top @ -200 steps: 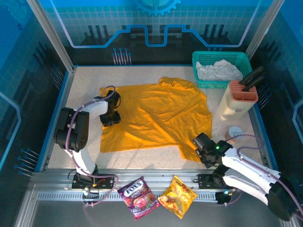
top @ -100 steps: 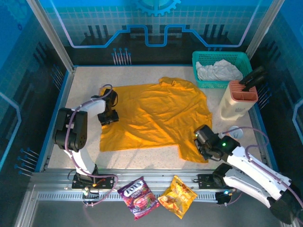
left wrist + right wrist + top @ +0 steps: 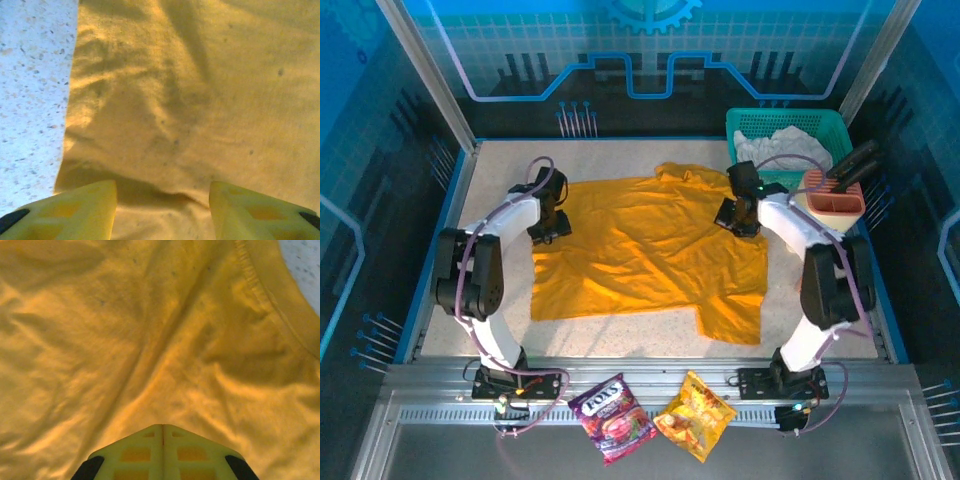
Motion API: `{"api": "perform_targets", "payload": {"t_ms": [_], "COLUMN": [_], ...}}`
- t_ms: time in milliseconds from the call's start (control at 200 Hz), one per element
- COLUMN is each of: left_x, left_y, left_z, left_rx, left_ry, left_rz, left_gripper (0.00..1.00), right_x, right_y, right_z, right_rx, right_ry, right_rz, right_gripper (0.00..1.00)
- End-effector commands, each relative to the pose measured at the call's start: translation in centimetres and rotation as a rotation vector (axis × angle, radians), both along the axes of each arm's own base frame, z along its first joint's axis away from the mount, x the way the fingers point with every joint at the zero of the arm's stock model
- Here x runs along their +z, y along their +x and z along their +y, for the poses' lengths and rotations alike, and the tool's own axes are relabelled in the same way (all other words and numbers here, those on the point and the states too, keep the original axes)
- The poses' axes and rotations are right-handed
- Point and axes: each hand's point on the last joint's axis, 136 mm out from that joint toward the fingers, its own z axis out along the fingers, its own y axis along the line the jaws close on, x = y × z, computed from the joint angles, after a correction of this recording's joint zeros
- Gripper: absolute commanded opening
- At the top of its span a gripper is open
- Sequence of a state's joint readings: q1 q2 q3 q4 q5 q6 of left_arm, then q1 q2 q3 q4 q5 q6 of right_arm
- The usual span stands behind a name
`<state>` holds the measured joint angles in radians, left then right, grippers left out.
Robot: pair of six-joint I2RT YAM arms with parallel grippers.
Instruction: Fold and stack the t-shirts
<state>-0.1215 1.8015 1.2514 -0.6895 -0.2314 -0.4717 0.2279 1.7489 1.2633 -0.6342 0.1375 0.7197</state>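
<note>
Left gripper (image 3: 162, 200) fingers stand apart, nothing pinched, low over the left edge of the golden-orange t-shirt (image 3: 650, 250), with speckled table (image 3: 30, 75) showing just beside the hem. Right gripper (image 3: 162, 429) has its fingers pressed together, holding nothing, tip over wrinkled cloth near a stitched hem; from above it (image 3: 735, 215) sits at the far right side of the shirt, opposite the left gripper (image 3: 552, 222). Shirt lies spread flat but creased mid-table, 1 sleeve trailing toward the near edge. Risks, as I judge them: the shut right tip could drag and bunch the cloth instead of lifting it; the left could close on 1 layer only or miss the edge, giving a skewed fold; the right arm's forearm passes close to the containers and could knock them. Teal basket (image 3: 790, 113) at the far right holds the whitish-grey t-shirt (image 3: 780, 148), crumpled. Cream holder (image 3: 810, 232) beside it carries black handles (image 3: 855, 165).
</note>
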Motion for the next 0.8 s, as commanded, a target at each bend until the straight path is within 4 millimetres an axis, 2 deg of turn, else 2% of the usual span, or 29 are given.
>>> {"api": "perform_targets", "payload": {"t_ms": [0,120,245,340,460,601,796], "left_x": [-1.3,-2.6,-3.7,-4.2,-4.9,-4.9,-5.0], "left_y": [0.5,1.6,2.5,2.8,2.7,2.9,3.1], "left_z": [-0.1,0.2,0.6,1.2,2.3,3.2,6.0], "left_rx": [0.01,0.013,0.009,-0.001,-0.005,-0.001,0.025], "left_ry": [0.002,0.026,0.058,0.095,0.133,0.131,0.166], "left_rz": [0.053,0.09,0.126,0.159,0.205,0.21,0.241], "left_gripper": [0.46,0.39,0.38,0.38,0.38,0.38,0.38], "right_x": [-1.5,-3.7,-5.9,-6.8,-6.9,-6.8,-7.5], "right_y": [0.5,-0.2,-2.7,-4.9,-7.9,-10.5,-11.4], "right_z": [-1.0,-1.2,-1.1,-0.8,-1.0,-0.2,3.1], "right_rx": [0.066,-0.012,-0.09,-0.123,-0.162,-0.155,-0.086], "right_ry": [-0.095,-0.104,-0.122,-0.163,-0.255,-0.286,-0.215], "right_rz": [0.047,0.094,0.164,0.195,0.226,0.239,0.236], "right_gripper": [0.0,0.0,0.0,0.0,0.0,0.0,0.0]}}
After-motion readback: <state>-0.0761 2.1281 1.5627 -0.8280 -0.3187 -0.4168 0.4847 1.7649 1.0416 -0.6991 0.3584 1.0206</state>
